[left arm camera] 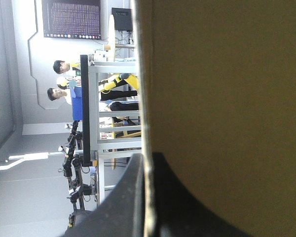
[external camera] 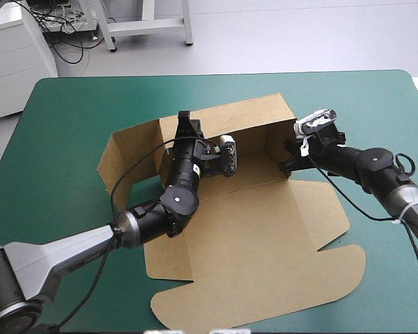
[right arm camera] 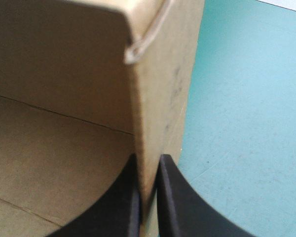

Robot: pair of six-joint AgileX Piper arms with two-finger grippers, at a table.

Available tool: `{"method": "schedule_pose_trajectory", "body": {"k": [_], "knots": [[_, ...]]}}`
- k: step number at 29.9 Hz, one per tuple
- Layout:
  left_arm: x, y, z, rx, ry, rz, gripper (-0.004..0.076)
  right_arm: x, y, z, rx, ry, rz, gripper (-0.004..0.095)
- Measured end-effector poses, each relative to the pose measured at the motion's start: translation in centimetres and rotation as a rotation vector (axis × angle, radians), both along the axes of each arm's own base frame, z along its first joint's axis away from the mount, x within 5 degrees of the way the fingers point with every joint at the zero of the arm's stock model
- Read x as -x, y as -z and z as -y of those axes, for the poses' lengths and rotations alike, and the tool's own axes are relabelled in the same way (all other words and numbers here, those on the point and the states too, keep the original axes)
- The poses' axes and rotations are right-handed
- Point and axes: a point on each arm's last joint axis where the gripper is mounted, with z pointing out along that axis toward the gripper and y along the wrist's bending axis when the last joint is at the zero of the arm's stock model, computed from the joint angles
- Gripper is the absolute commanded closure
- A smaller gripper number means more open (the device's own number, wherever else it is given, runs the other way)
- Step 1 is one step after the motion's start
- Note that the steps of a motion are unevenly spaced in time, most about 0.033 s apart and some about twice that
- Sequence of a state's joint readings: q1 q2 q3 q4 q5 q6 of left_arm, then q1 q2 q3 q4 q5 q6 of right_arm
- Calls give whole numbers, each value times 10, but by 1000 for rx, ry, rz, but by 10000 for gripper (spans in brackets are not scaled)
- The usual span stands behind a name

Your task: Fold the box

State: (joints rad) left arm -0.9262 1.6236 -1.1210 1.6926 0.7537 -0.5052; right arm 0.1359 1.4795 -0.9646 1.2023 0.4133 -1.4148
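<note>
Centrally on the teal-green cover (external camera: 70,118) lay one box (external camera: 265,229) of smooth brown board, walls raised toward the far edge, its lobed lid flat toward the near edge. The left gripper (left arm camera: 149,197) pinched the far wall, and the right gripper (right arm camera: 149,197) pinched the right-hand wall.

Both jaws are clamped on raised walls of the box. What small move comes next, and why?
Likely move the left gripper off the rear wall to the left wall. That wall leans outward, untucked, while the right gripper pins the right corner of the box, which looks square and may keep the rear wall standing.
</note>
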Motion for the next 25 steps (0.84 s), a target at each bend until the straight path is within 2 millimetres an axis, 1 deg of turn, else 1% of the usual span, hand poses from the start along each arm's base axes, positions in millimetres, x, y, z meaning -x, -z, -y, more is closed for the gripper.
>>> {"method": "schedule_pose_trajectory", "body": {"k": [2, 3, 4, 6, 10, 11, 13, 25], "knots": [[0, 0, 0, 0, 1, 0, 740, 0, 0, 0, -1, 0, 0, 930], [0, 0, 0, 0, 1, 0, 722, 0, 0, 0, -1, 0, 0, 930], [0, 0, 0, 0, 1, 0, 686, 0, 0, 0, -1, 0, 0, 930], [0, 0, 0, 0, 5, -1, 587, 0, 0, 0, -1, 1, 0, 930], [1, 1, 4, 4, 46, -16, 272, 1, 0, -1, -8, -13, -7, 930], [1, 1, 5, 4, 49, -16, 211, 1, 0, -2, -8, -14, -7, 930], [1, 1, 5, 7, 53, -16, 152, 1, 0, -2, -6, -16, -7, 930], [3, 1, 7, 6, 66, -13, 166, -1, 0, 1, 9, 18, 11, 930]]}}
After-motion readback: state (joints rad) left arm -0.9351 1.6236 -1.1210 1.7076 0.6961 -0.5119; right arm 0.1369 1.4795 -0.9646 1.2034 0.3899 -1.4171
